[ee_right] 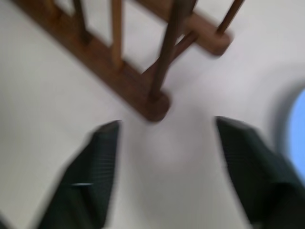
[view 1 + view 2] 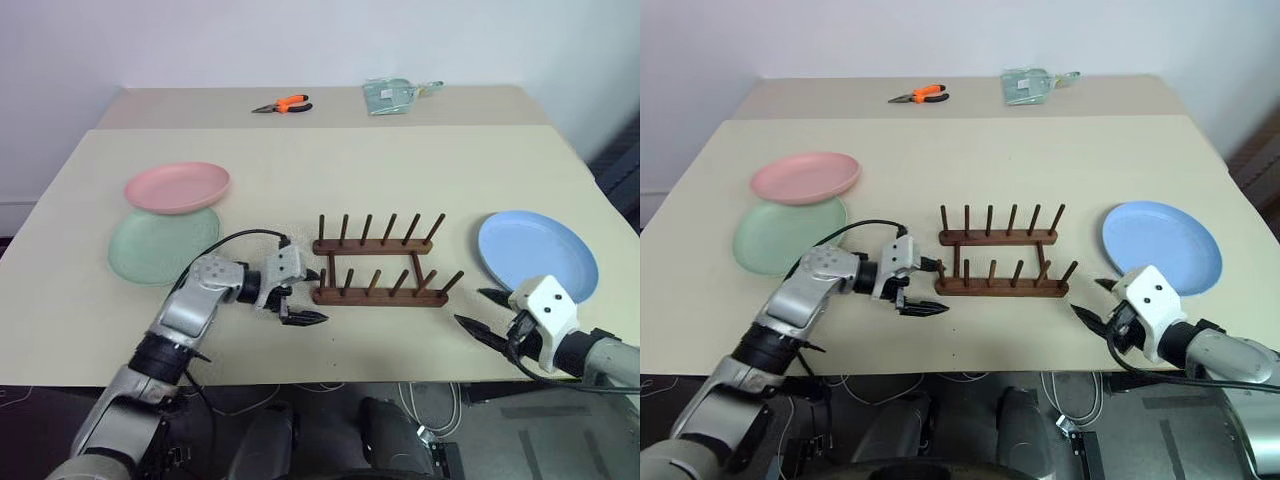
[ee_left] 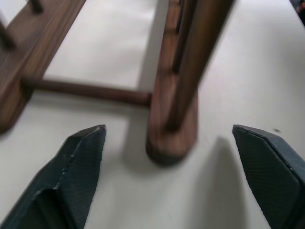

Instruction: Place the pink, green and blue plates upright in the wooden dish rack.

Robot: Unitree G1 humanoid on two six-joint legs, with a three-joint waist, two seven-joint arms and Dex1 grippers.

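Observation:
The pink plate (image 2: 177, 186) lies flat at the table's left, overlapping the rim of the green plate (image 2: 160, 246) just in front of it. At the right, the blue plate (image 2: 537, 252) also lies flat. The wooden dish rack (image 2: 380, 266) stands empty in the middle. My left gripper (image 2: 300, 312) is open just off the rack's left end, pointing at it, and the rack's near rail end (image 3: 171, 138) sits ahead of its fingers. My right gripper (image 2: 480, 312) is open near the front edge, between the rack's right end and the blue plate, holding nothing.
Orange-handled pliers (image 2: 283, 103) and a clear packet (image 2: 392, 95) lie on the second table (image 2: 180, 105) behind. The table's front edge (image 2: 400, 380) runs just below both grippers. A black cable loops over the left wrist.

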